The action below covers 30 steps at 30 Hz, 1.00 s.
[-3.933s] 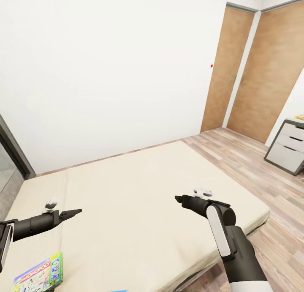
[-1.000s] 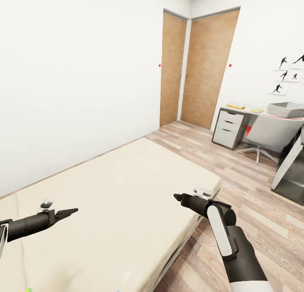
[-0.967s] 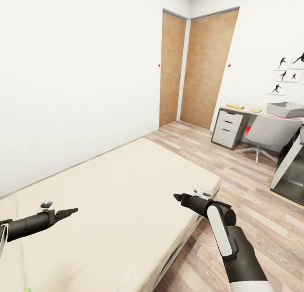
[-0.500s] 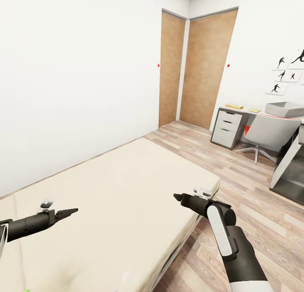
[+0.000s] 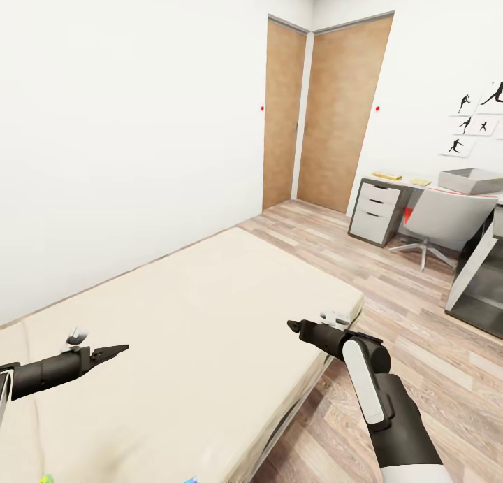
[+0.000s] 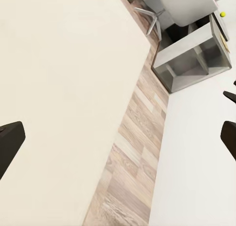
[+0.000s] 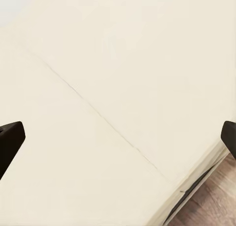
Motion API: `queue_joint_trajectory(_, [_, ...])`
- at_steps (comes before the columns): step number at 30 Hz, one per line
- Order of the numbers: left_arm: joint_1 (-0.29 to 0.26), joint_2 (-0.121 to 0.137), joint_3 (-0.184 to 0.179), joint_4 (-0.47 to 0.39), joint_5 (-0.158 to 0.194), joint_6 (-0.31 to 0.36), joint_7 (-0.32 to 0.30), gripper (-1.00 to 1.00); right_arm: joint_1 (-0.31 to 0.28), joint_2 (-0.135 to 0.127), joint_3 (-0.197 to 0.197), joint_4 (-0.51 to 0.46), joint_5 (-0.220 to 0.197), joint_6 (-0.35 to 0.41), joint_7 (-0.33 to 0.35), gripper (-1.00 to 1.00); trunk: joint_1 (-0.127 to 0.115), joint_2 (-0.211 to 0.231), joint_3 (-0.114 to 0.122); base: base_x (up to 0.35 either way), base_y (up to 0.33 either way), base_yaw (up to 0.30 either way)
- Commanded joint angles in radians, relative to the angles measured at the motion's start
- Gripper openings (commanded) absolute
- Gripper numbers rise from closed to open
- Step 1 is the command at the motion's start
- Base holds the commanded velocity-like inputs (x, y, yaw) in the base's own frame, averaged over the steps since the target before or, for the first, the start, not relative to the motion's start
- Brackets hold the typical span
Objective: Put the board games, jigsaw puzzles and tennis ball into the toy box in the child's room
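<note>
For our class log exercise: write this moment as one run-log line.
phase: in transit | left gripper: open, empty | right gripper: open, empty, over bed | toy box: on table

No text, label, brand or number can be read anywhere in these views. The pictures (image 5: 474, 123) on the wall at the upper right of the head view carry black figure silhouettes, not words. The coloured scraps (image 5: 46, 479) at the bottom edge of the head view are too small and cut off to show any print. The flat yellow things (image 5: 388, 175) on the table (image 5: 402, 182) at the right are too far off to show lettering.
</note>
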Motion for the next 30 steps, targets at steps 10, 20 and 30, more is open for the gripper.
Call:
queue_joint_trajectory(10, [-0.001,-0.002,0.0,-0.007,-0.01,0.01,-0.01,1.0,-0.001,-0.003,-0.002,-0.001,-0.011,0.004,-0.01,1.0,0.0,-0.001,-0.001,0.0,0.0,0.0])
queue_joint_trajectory(20, [0.005,-0.008,-0.004,-0.08,-0.017,0.012,-0.134,1.0,0.0,-0.016,-0.119,0.142,-0.038,0.012,0.035,1.0,0.0,-0.001,-0.001,0.0,0.0,0.0])
queue_joint_trajectory(30, [0.005,-0.011,-0.01,-0.087,-0.015,0.011,-0.157,1.0,-0.025,-0.122,-0.18,0.555,-0.087,0.007,0.445,1.0,0.0,-0.001,-0.001,0.0,0.0,0.0])
